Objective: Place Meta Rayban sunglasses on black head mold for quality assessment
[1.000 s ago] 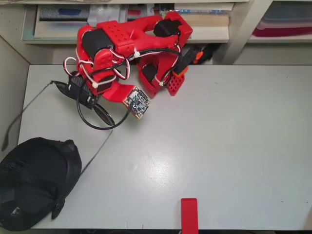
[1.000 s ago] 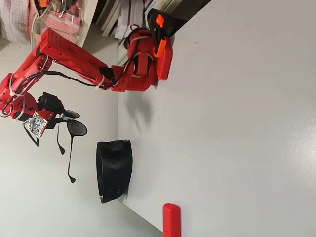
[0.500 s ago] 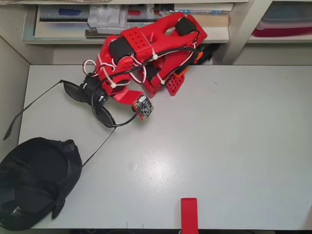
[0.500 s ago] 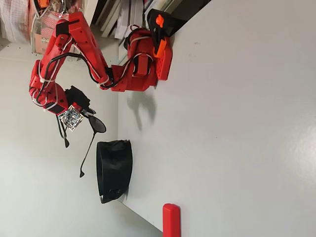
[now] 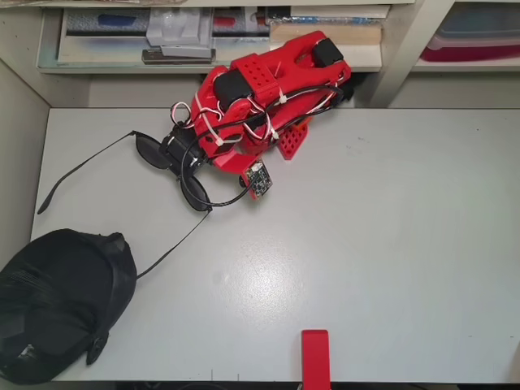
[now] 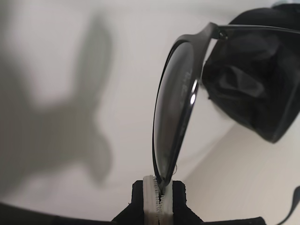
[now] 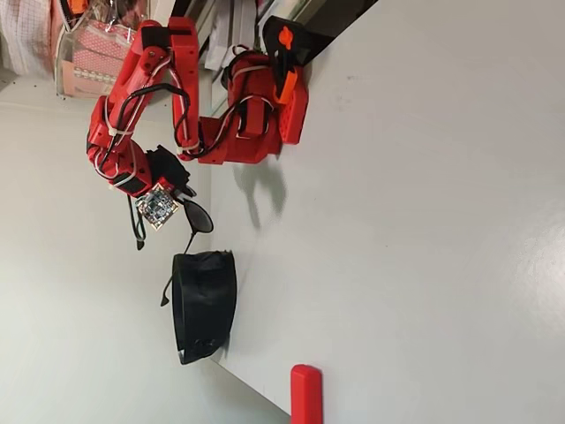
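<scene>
From overhead, the red arm is folded back near the shelf, its gripper (image 5: 180,154) pinching the sunglasses (image 5: 166,166) at the frame between the two dark lenses; both temples splay out toward the lower left, one tip ending just beside the head mold (image 5: 57,305), which sits at the table's (image 5: 366,236) lower-left corner. A red block (image 5: 315,357) lies at the near edge. In the wrist view the jaws are clamped on the rim of one lens (image 6: 176,112) — the mold (image 6: 253,70) looms dark beyond it. In the sideways fixed view the glasses (image 7: 190,221) hang in the air clear of the table, just above the mold (image 7: 203,305).
</scene>
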